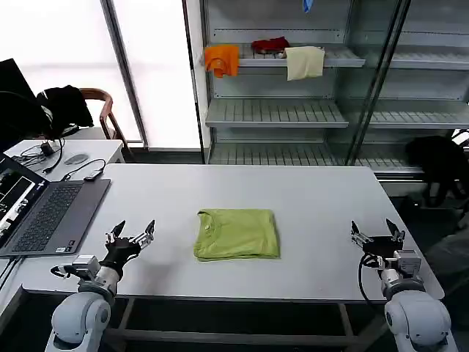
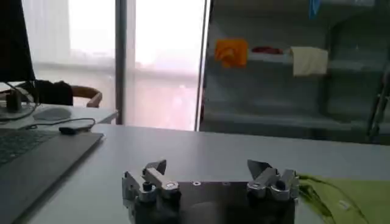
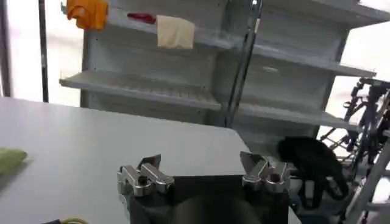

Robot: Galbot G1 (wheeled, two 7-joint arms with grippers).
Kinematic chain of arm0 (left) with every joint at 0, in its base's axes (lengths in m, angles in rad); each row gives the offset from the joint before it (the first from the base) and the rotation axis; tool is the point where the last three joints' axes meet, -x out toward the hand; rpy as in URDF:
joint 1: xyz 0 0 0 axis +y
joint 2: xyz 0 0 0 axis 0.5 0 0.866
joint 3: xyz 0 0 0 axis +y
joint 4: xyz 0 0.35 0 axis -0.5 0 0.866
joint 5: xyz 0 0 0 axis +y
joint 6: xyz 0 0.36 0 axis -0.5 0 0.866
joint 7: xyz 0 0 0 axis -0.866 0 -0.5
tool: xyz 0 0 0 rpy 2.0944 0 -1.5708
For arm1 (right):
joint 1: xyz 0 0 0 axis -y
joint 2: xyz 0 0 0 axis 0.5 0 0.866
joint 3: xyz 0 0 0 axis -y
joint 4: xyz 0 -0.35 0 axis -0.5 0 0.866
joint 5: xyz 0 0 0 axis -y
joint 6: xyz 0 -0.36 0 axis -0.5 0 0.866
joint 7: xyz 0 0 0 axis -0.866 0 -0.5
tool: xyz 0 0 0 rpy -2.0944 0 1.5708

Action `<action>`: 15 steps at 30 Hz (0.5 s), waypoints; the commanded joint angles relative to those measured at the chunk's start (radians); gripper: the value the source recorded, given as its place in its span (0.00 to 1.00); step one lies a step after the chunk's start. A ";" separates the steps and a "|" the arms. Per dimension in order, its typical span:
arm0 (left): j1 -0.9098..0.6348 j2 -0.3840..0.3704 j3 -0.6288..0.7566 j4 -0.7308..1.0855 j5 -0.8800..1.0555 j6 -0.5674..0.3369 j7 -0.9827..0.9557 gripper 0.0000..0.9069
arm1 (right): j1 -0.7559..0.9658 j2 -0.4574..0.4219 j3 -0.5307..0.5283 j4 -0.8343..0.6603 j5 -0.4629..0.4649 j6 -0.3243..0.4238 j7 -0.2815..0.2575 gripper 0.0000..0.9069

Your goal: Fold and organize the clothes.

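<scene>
On the table [image 1: 308, 198] centre lies the folded T-shirt [image 1: 237, 234], soft, light and limp I judge, best gripped at a folded edge, while left gripper [image 1: 131, 236] and right gripper [image 1: 377, 235] rest wide open, empty.

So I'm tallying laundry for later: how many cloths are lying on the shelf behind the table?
3, all on the upper shelf: an orange cloth at the left, a red cloth in the middle, and a cream cloth draped over the edge at the right. More may be hidden.
</scene>
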 commanded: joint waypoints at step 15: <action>0.028 0.004 -0.022 -0.012 -0.023 -0.037 0.017 1.00 | -0.009 -0.031 0.017 0.021 -0.047 0.024 -0.104 1.00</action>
